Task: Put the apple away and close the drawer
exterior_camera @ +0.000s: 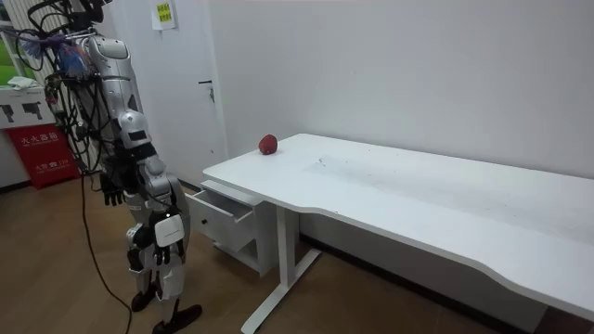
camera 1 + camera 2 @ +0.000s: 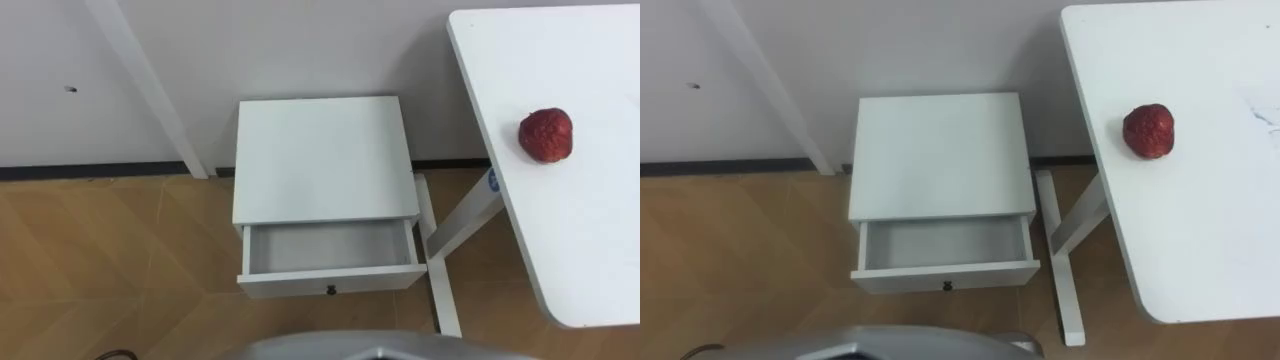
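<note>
Standing before the cabinet [image 2: 318,155], facing its drawer [image 2: 330,262] pulled open. Hanging the left hand [image 1: 112,195] and right hand [image 1: 170,232] at the sides, fingers loose and gripping nothing. Leaving the apple [image 2: 545,135] on the desk [image 2: 590,230], well apart from the fingers, up and to their right.

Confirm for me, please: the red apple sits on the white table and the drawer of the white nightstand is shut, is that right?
Not quite: the drawer of the white nightstand is not shut. It is pulled open, as the left eye view shows. The rest holds: the red apple does sit on the white table.
</note>
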